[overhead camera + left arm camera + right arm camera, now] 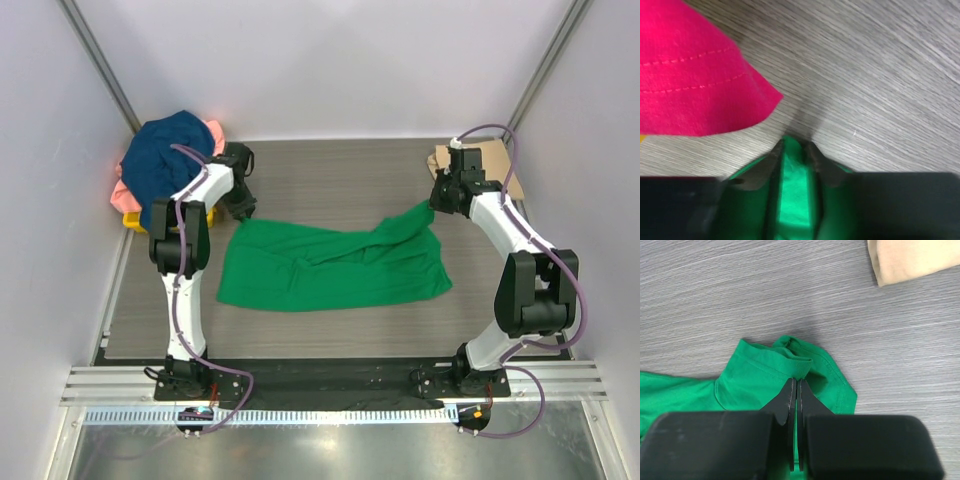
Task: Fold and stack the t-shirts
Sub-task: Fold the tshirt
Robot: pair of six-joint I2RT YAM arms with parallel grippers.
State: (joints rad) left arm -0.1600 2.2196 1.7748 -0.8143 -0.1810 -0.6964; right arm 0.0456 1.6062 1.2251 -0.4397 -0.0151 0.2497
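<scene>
A bright green t-shirt point(330, 265) lies crumpled across the middle of the wooden table. My left gripper point(243, 208) is closing on its far left corner; green cloth point(792, 185) fills the gap between the fingers. My right gripper point(440, 198) is shut on its far right corner, pinching a hemmed fold point(790, 362). A folded tan t-shirt point(495, 165) lies at the back right, and its corner also shows in the right wrist view point(912, 260). A pile of navy blue point(170, 160), salmon pink and yellow shirts sits at the back left. The pink shirt point(690, 75) lies close to the left gripper.
The table's left edge point(112, 300) runs beside the pile. White enclosure walls stand on both sides and at the back. The metal rail point(330, 385) with the arm bases runs along the near edge.
</scene>
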